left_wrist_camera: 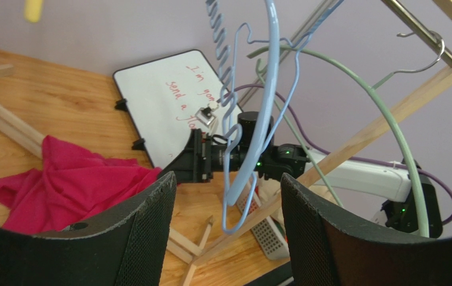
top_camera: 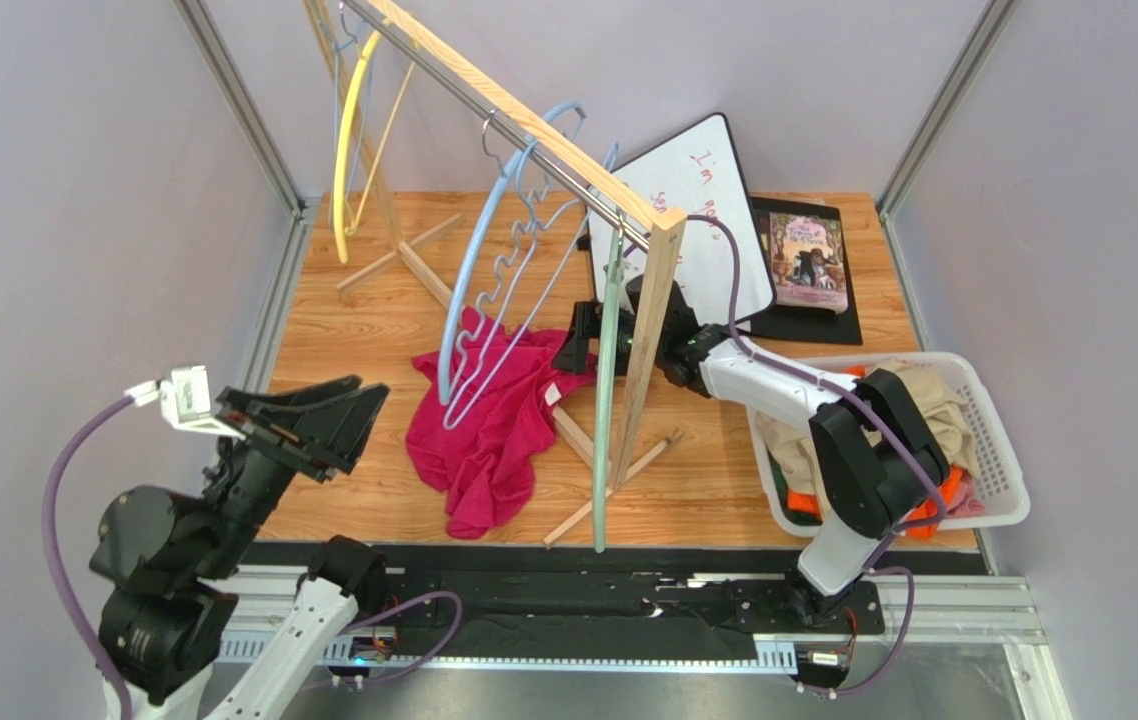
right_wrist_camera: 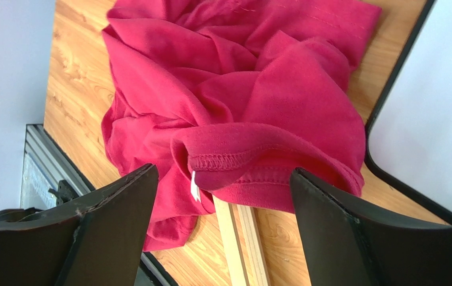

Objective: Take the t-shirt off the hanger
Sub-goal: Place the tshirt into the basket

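The red t-shirt [top_camera: 493, 428] [left_wrist_camera: 67, 185] [right_wrist_camera: 240, 89] lies crumpled on the wooden table, one edge draped over a foot of the rack. The light blue hanger [top_camera: 508, 255] [left_wrist_camera: 264, 119] hangs bare from the rail, its lower end above the shirt. My left gripper [top_camera: 354, 428] [left_wrist_camera: 227, 179] is open to the left of the shirt and holds nothing; the hanger shows beyond its jaws. My right gripper [top_camera: 578, 342] [right_wrist_camera: 223, 173] is open at the shirt's right edge, next to the rack post. The shirt's hem sits just past its fingers.
The wooden clothes rack [top_camera: 530, 120] crosses the table diagonally, with a yellow hanger [top_camera: 350, 135] and a pale green hanger [top_camera: 608, 390] on it. A whiteboard [top_camera: 703, 210] and a book [top_camera: 808, 258] lie at the back right. At the right stands a white basket [top_camera: 981, 435] of clothes.
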`<state>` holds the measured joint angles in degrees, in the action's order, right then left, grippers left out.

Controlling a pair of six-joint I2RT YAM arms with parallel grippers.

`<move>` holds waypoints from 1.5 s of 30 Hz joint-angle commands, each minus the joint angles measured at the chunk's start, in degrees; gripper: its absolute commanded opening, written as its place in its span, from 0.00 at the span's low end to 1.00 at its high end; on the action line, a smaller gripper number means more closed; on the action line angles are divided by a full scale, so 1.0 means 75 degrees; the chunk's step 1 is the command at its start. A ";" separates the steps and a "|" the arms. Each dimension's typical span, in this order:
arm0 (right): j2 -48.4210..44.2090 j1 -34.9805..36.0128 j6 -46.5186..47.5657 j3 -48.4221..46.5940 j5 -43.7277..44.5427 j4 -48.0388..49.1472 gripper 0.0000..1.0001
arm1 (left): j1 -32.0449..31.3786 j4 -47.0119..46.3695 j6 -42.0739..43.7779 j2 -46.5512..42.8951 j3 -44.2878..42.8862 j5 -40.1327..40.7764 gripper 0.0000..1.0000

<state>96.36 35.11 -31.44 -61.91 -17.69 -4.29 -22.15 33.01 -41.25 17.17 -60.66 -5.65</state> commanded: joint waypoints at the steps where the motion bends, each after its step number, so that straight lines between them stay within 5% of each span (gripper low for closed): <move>1: -0.0343 0.0111 -0.0622 0.0086 0.0554 -0.0294 0.87 | -0.0011 0.1304 0.0391 -0.0683 0.0107 0.1043 0.70; 11: -0.0707 0.0451 -0.0917 0.0919 0.0777 0.0139 0.87 | -0.0011 0.1856 0.0684 -0.0953 0.0330 0.1363 0.70; 26: 0.1085 0.0533 -0.0859 -0.0358 0.0648 0.1592 0.83 | -0.0011 0.2043 0.0497 -0.1234 0.0389 0.1140 0.69; 33: 0.1707 0.0545 -0.1034 -0.1026 0.0332 0.1768 0.53 | -0.0011 0.2242 0.0450 -0.1422 0.0342 0.1245 0.68; 34: 0.1777 0.0545 -0.1058 -0.1085 0.0297 0.1814 0.37 | -0.0011 0.2254 0.0450 -0.1410 0.0342 0.1234 0.68; 40: 0.2059 0.0510 -0.1140 -0.1401 0.0016 0.1967 0.00 | -0.0011 0.2301 0.0415 -0.1410 0.0249 0.1187 0.68; 45: 0.1135 0.0159 -0.1104 -0.1051 -0.0054 0.1838 0.00 | -0.0011 0.2535 0.0450 -0.1445 0.0050 0.1304 0.68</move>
<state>111.26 38.35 -39.70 -69.89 -16.64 7.05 -22.15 50.37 -38.22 6.87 -57.93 3.53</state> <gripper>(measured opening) 0.015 0.676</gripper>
